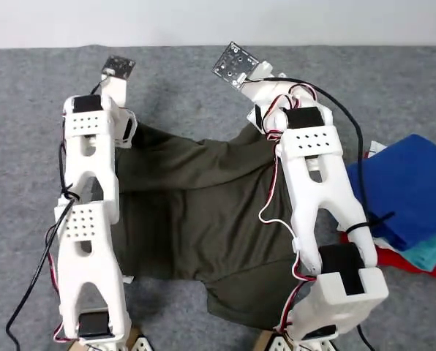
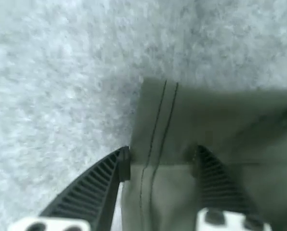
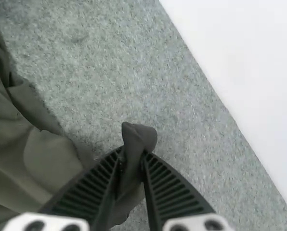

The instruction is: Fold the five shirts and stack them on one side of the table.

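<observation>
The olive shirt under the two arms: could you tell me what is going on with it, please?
Both arms are at the olive shirt, which lies spread on the grey table. The right gripper is shut on a pinch of its fabric near the far edge. The left gripper is open, with its fingers on either side of a stitched hem. A stack of folded shirts, blue on top, lies at one side.

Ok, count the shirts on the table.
5: olive shirt spread between the arms; blue shirt, teal shirt, white shirt and red shirt stacked on the right side. Others may be hidden underneath.
</observation>
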`<action>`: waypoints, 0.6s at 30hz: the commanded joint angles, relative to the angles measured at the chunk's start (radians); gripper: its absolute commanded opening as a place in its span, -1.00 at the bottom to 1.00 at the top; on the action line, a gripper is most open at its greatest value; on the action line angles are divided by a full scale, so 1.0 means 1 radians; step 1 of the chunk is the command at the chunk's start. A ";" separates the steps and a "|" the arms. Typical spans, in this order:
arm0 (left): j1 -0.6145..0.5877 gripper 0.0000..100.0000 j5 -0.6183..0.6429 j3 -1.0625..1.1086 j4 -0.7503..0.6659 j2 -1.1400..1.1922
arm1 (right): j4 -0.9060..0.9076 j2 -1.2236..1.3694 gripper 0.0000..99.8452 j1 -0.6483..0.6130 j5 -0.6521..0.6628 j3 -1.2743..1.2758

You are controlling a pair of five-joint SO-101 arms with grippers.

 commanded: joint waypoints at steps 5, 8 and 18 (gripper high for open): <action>-0.014 -0.73 -0.055 -0.252 0.160 0.106 | 0.004 -0.028 -0.98 -0.002 0.008 -0.021; -0.008 -0.96 -0.132 -0.288 0.204 0.118 | 0.004 -0.031 -0.98 -0.004 0.006 -0.021; -0.018 -0.99 -0.164 -0.634 0.302 -0.075 | 0.004 -0.179 -0.98 -0.001 0.008 -0.028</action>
